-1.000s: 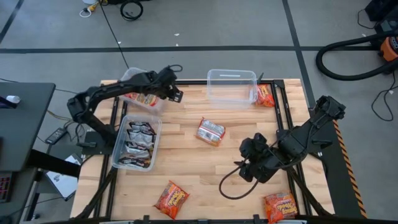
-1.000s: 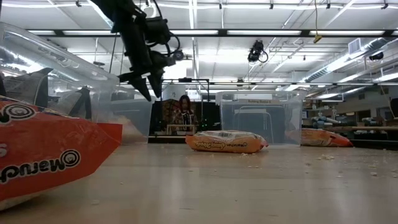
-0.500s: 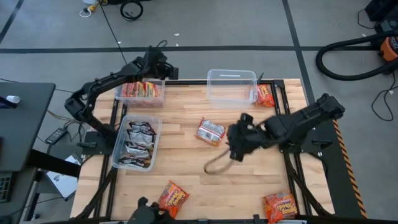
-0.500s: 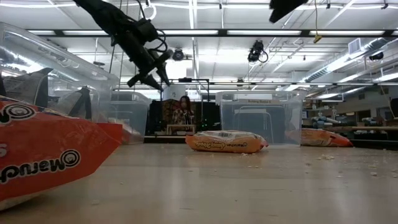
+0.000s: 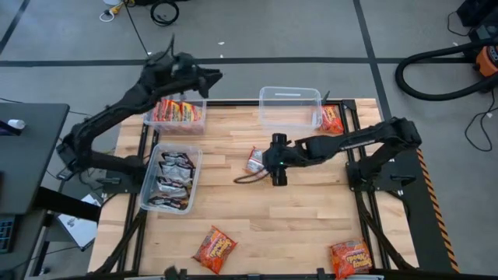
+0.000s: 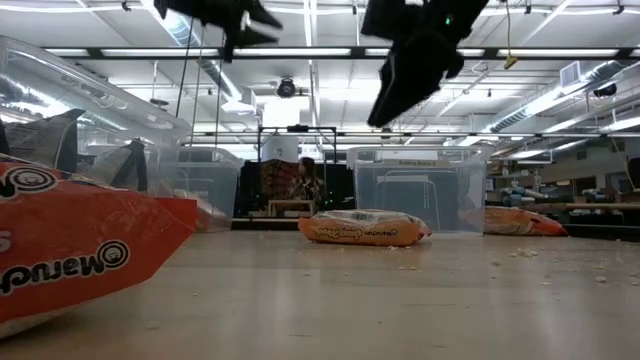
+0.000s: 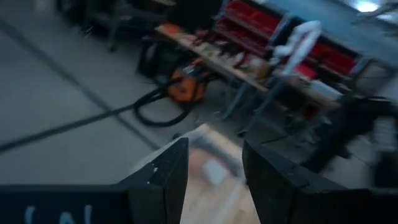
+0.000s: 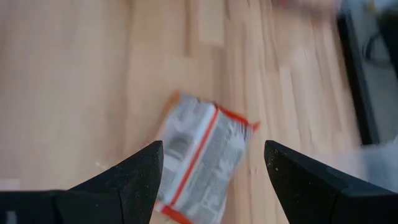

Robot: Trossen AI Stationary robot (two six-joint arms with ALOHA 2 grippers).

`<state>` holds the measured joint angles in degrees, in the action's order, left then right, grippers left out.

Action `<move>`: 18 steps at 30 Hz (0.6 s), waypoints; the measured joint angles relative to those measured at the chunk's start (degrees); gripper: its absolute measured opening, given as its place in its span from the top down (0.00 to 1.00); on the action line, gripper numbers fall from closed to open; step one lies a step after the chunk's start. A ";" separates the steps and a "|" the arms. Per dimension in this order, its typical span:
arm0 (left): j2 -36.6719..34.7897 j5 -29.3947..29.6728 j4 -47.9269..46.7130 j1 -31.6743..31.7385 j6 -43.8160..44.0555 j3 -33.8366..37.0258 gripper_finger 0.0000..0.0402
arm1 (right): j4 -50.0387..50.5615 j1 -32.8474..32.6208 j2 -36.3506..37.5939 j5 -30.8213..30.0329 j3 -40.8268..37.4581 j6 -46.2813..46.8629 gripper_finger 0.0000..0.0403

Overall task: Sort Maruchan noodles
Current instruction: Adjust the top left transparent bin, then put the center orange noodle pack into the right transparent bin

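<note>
A pale Maruchan noodles packet with orange-red edges [image 8: 200,160] lies flat at mid-table [image 5: 254,159]. My right gripper [image 8: 211,147] hangs open above it, slanting down, one finger on each side, and touches nothing [image 6: 378,118]. My left gripper [image 7: 214,152] is raised high over the table's far left [image 5: 208,75], pointing level, open and holding nothing. Below it, a clear bin [image 5: 176,115] holds orange-red packets. Another bin [image 5: 170,179] holds silver-black packets.
An empty clear bin [image 5: 289,106] stands at the far edge, an orange-red packet [image 5: 332,119] beside it. Loose orange-red packets lie near the front edge [image 5: 214,248] and at the front right [image 5: 350,257]. A black cable loop [image 5: 247,178] hangs from my right arm.
My left gripper has risen from just over the far-left bin and tipped from pointing down to level. My right gripper has swung from the front right toward the table's left and far side, turning and sinking, until it stands over the middle packet. No packet has moved.
</note>
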<state>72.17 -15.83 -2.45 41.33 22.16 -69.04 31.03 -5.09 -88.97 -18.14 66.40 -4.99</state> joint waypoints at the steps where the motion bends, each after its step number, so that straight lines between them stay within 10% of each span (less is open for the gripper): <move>1: -1.51 0.22 -0.24 -1.30 -0.47 -0.02 0.61 | 0.14 0.66 -0.52 0.14 -0.31 0.80 0.30; 9: -8.67 8.63 -5.86 -13.22 0.94 -0.02 0.61 | -9.41 1.78 -9.11 2.51 -1.56 -2.59 0.30; 18: -14.59 19.55 -12.90 -25.52 2.75 0.03 0.61 | -8.35 -0.44 -17.66 -11.52 -1.11 6.04 0.30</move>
<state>57.57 3.72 -15.35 15.81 24.91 -69.01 22.68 -5.53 -106.64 -29.66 65.29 1.06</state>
